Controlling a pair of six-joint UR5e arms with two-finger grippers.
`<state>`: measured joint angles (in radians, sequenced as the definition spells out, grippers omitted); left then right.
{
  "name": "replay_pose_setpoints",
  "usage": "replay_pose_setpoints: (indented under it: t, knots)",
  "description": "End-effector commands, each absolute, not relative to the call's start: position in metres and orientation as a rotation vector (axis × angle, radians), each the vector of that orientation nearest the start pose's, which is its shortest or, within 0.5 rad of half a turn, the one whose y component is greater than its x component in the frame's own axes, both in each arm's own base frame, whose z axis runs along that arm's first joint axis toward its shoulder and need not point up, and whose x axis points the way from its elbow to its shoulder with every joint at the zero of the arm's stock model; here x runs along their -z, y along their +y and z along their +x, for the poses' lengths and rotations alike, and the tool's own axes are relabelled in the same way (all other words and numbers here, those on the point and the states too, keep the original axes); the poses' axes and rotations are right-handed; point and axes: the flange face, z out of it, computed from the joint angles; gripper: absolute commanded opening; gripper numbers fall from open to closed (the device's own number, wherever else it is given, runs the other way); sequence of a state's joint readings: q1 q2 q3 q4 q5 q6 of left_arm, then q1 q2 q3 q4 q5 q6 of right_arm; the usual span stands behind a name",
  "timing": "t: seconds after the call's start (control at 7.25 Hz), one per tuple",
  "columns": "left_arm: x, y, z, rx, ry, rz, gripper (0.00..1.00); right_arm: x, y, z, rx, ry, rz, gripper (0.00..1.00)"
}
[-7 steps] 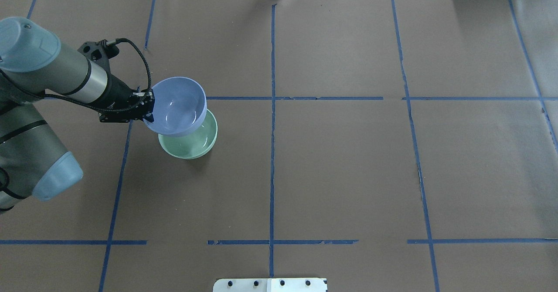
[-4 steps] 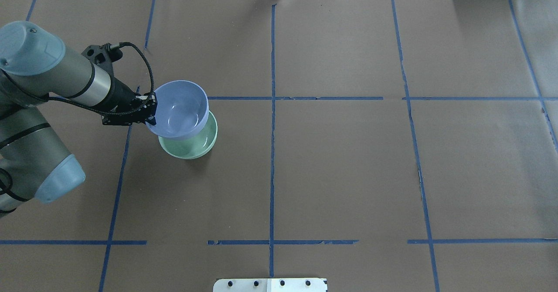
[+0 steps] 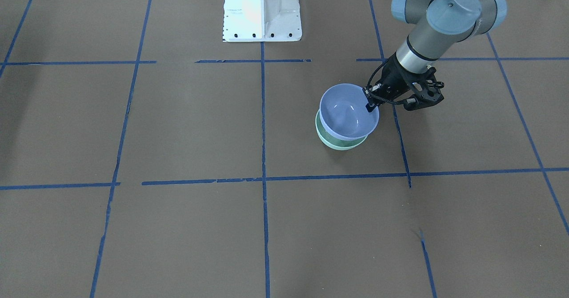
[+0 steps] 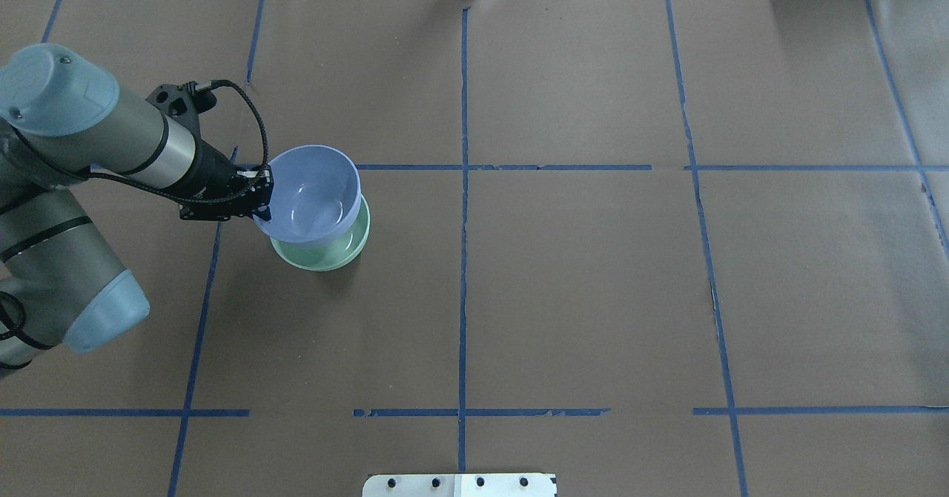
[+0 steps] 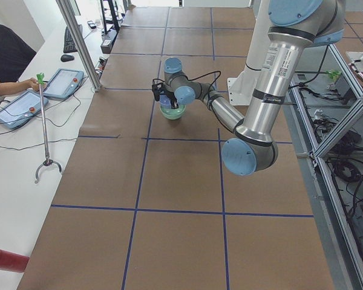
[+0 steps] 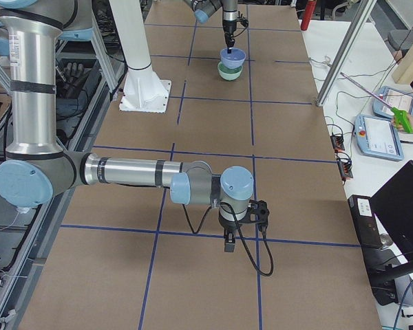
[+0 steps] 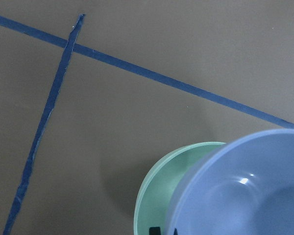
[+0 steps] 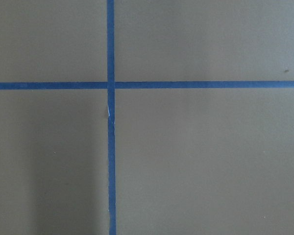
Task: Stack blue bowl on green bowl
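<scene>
The blue bowl [image 4: 315, 193] hangs slightly tilted right over the green bowl [image 4: 326, 256], covering most of it. I cannot tell whether they touch. My left gripper [image 4: 261, 202] is shut on the blue bowl's left rim. In the front view the gripper [image 3: 370, 104] pinches the blue bowl [image 3: 349, 111] above the green bowl [image 3: 338, 144]. The left wrist view shows the blue bowl [image 7: 250, 196] over the green bowl [image 7: 161, 186]. My right gripper [image 6: 228, 245] shows only in the right side view, low over the table far from the bowls; I cannot tell whether it is open.
Blue tape lines [image 4: 463, 185] divide the brown table cover into squares. The white robot base plate [image 3: 262, 9] stands at the robot's edge. An operators' desk with tablets [image 5: 60, 81] and a metal post [image 5: 78, 42] lies beyond the far edge.
My left gripper has carried the blue bowl a little right and lower, so it now covers more of the green bowl.
</scene>
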<state>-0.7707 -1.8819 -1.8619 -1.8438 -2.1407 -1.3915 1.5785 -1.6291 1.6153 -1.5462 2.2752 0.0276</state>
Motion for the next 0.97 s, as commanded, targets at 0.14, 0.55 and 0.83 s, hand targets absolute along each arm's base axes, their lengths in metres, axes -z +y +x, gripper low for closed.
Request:
replay_pose_setpoints:
  t: [0.14, 0.55, 0.83]
  knots:
    - [-0.327, -0.461, 0.366, 0.269, 0.991, -0.076, 1.0, -0.667, -0.467, 0.072, -0.03, -0.704, 0.003, 1.0]
    - [-0.321, -0.458, 0.361, 0.264, 1.003, -0.067, 1.0, -0.667, -0.467, 0.072, -0.031, -0.704, 0.002, 1.0]
    - [-0.294, -0.46, 0.335, 0.272, 1.045, -0.018, 1.0, -0.667, -0.467, 0.072, -0.031, -0.706, 0.002, 1.0]
